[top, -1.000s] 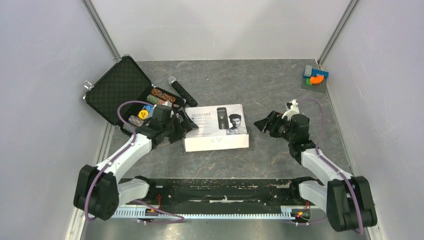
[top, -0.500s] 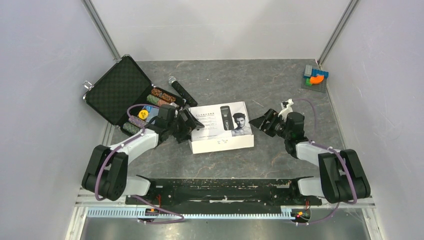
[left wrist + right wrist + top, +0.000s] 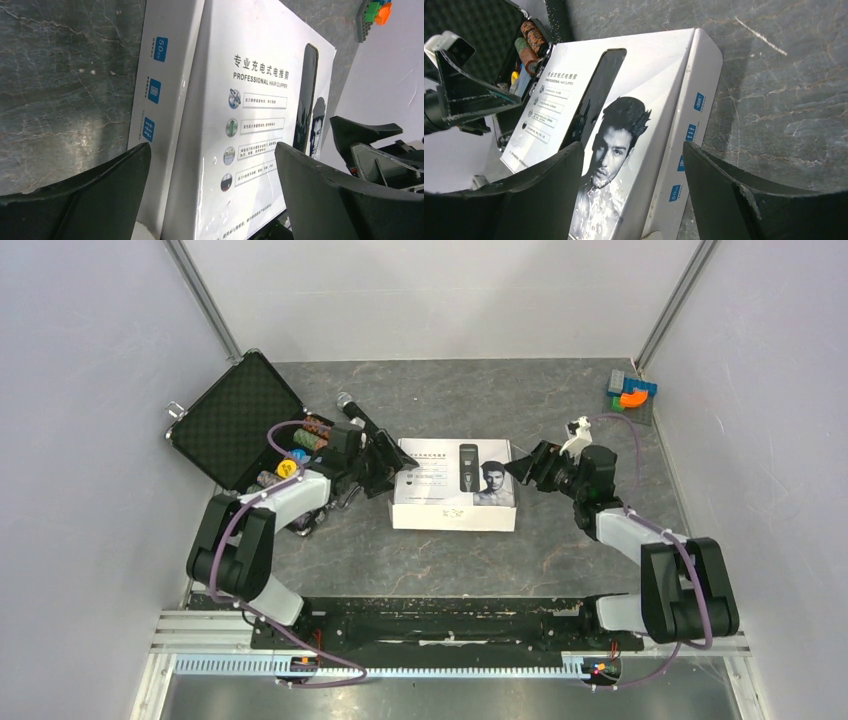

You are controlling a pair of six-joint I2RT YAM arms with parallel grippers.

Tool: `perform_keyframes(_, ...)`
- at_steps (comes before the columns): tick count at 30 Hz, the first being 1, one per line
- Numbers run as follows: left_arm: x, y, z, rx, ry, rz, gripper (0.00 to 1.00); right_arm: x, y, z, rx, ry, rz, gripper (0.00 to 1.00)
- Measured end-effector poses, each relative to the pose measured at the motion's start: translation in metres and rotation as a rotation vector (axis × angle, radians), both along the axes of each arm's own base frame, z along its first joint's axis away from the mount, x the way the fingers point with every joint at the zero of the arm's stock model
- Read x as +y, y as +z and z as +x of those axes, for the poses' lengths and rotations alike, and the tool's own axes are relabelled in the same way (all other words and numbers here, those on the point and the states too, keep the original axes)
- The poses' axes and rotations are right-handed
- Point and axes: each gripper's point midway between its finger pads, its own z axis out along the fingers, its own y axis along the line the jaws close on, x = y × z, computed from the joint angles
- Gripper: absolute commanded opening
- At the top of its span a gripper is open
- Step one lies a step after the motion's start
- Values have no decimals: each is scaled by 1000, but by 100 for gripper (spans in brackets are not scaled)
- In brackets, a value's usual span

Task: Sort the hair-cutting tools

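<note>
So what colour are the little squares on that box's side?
Blue squares on the white box; the right wrist view shows them best.

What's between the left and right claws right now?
The white clipper box; the top view shows left claw and right claw at its ends.

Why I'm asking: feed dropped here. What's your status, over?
Left gripper open, straddling left end of hair clipper box. Right gripper open at its right end. Box not fully shut, flat on table. Microphone lies just beyond left gripper.
</note>
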Motion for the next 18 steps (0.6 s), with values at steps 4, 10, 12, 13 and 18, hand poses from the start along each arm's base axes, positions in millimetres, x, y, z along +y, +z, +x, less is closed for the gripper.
perform_keyframes(4, 8, 9, -9, -59, -11, 27, 100, -2, 7, -12, -62, 31, -45, 75)
perform_keyframes(10, 7, 18, -38, -139, -79, 59, 100, 1, -16, -50, -41, 89, -58, 75)
perform_keyframes(12, 3, 17, -45, -150, -112, 66, 100, 3, -24, -61, -21, 112, -53, 75)
perform_keyframes(13, 1, 16, -48, -152, -125, 68, 100, 4, -26, -65, -16, 123, -48, 75)
perform_keyframes(18, -3, 13, -64, -150, -177, 70, 100, 11, -23, -80, -28, 182, -22, 75)
